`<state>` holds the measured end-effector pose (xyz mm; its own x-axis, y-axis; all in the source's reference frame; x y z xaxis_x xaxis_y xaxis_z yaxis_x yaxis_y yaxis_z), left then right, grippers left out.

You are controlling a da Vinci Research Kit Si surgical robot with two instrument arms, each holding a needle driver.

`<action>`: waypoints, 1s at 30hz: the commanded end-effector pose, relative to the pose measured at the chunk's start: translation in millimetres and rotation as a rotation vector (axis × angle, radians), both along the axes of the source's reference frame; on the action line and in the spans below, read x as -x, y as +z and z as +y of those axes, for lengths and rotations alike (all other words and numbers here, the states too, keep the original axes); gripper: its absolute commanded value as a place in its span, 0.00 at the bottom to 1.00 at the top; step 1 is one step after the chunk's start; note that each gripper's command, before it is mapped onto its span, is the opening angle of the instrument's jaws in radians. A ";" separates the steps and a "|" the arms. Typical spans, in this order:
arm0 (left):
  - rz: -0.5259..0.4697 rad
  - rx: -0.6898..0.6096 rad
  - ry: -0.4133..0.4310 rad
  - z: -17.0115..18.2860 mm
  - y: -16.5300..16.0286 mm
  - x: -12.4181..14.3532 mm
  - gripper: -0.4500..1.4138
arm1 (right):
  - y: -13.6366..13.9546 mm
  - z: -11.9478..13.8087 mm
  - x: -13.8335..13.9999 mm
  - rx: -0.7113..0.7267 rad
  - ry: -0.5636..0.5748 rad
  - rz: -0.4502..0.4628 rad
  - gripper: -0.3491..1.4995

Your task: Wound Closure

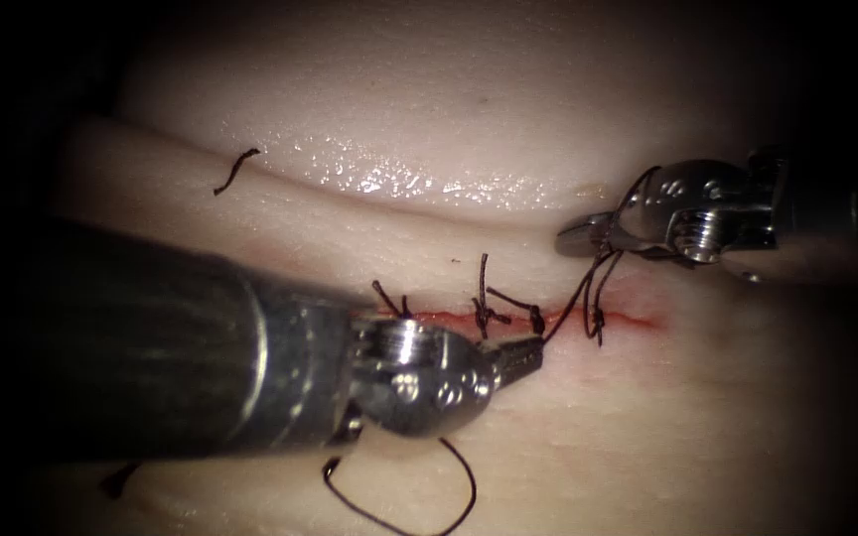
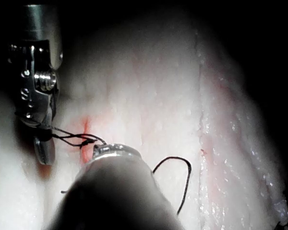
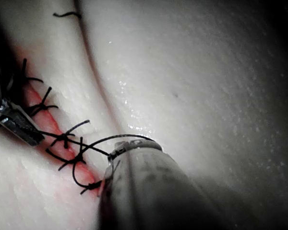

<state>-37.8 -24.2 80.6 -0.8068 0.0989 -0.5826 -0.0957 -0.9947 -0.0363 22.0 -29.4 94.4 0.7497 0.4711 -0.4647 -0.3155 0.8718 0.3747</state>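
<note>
While the left tool [image 1: 520, 355] pinches the thread [image 1: 570, 303] beside the cut [image 1: 638, 320], the right tool [image 1: 588, 236] has a loop of it around its jaws; limp and slippery, it grips best close to the knot. I cannot find the needle.

A central spotlight left glare on the pale, wet pork tissue [image 1: 399, 179], while the endoscope view's edges faded to black.
</note>
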 end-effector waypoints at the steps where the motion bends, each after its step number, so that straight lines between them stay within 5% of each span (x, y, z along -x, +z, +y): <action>1: 0.006 -0.003 -0.001 0.2 0.6 0.1 0.00 | -1.5 0.7 -0.5 0.041 0.031 0.044 0.00; 11: 0.075 -0.028 -0.039 8.6 2.2 -3.5 0.00 | -3.4 -1.4 1.1 0.115 0.057 0.088 0.00; 15: 0.105 -0.051 -0.070 12.3 4.8 -4.4 0.00 | -3.9 -2.0 1.7 0.129 0.075 0.098 0.00; 30: 0.197 -0.194 -0.087 16.8 17.3 -3.4 0.00 | -3.9 -4.8 1.7 0.171 0.091 0.118 0.00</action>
<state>-33.7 -6.5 97.8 -0.8822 0.2843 -0.3753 -0.2207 -0.9538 -0.2038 19.5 -33.8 89.9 0.6439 0.4399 -0.6260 -0.3589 0.8963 0.2607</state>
